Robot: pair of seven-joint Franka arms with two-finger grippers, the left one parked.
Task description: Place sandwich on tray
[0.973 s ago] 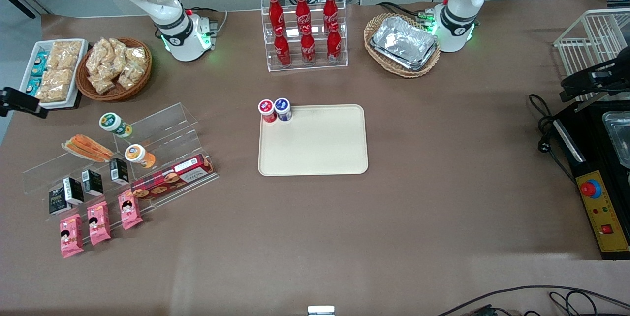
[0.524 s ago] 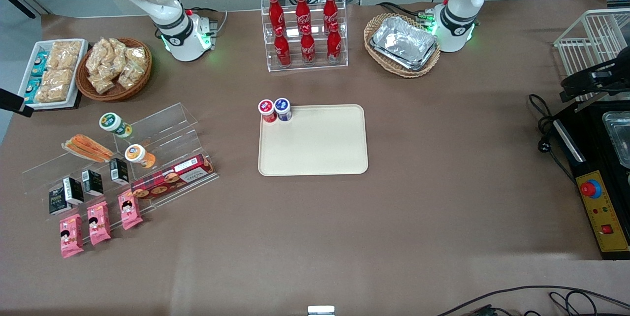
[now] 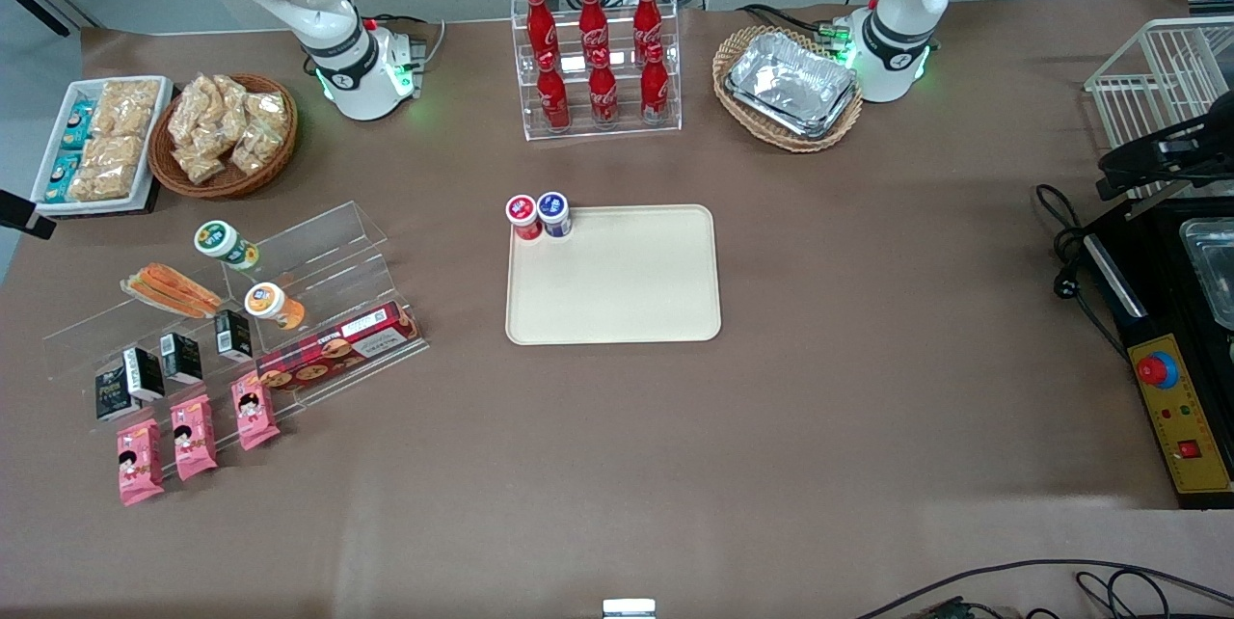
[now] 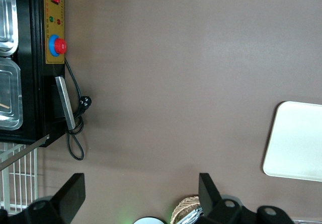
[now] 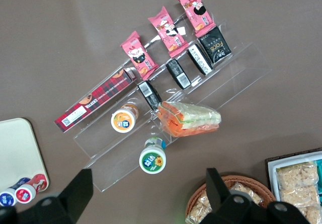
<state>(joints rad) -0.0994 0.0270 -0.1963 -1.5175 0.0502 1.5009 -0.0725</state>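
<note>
- Gripper [image 5: 148, 173]: hanging high over the clear stepped rack [image 3: 318, 243] at the working arm's end of the table, fingers [image 5: 80, 186] spread wide, nothing between them.
- White dish [image 3: 53, 132] of snack bars, at eleven o'clock from the rack.
- Three pink packets [image 3: 193, 436] with a cartoon face, on the rack's lowest step; writing too small to read.
- Sandwich [image 3: 174, 289]: lying in clear wrap on the rack's upper step, orange side up, at nine o'clock from the tray [image 3: 627, 301] and well apart from it.
- Green-lidded cup [image 3: 224, 243] at one o'clock from the sandwich, flower printed on its lid.
- Long red tartan cookie box [image 3: 337, 347] with a white label strip, lettering unclear.
- Red-lidded cup [image 3: 523, 214] and blue-lidded cup [image 3: 553, 211], touching, at the tray's eleven o'clock corner.
- Red bottles [image 3: 593, 60] with white Coca-Cola script, at twelve o'clock from the tray.
</note>
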